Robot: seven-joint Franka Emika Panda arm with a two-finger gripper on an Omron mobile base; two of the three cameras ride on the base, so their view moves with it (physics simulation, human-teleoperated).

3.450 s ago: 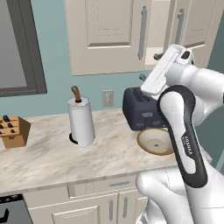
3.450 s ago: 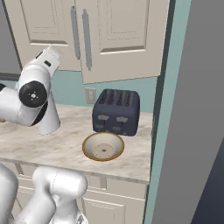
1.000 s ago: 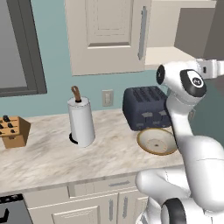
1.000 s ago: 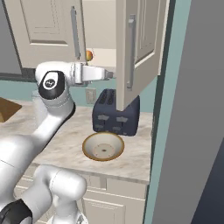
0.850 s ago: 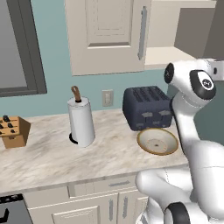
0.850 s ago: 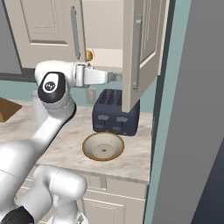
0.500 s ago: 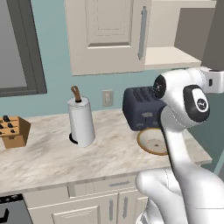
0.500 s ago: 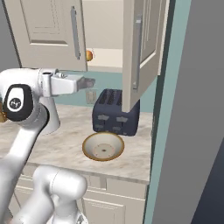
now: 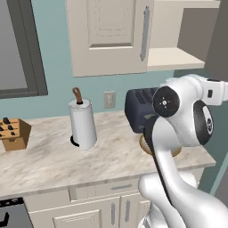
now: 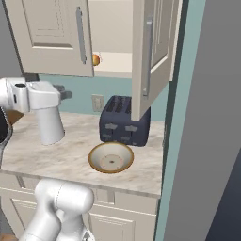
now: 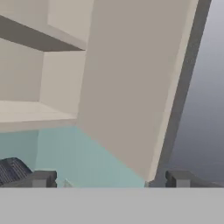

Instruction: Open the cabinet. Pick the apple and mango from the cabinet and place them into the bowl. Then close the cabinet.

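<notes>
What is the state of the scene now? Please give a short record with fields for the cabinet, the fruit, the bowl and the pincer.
cabinet: right door swung open, left door shut
mango: on the cabinet shelf, partly behind the left door's edge
apple: cannot tell where it is
bowl: empty, on the counter in front of the toaster
pincer: open, holding nothing, facing the inner side of the open door

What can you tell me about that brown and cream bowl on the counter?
The wide shallow round bowl has a tan-brown rim and a pale cream speckled inside with a small dark mark at its centre. It sits upright and empty on the marbled beige countertop, just in front of the dark blue toaster. Nothing is touching it.
</notes>
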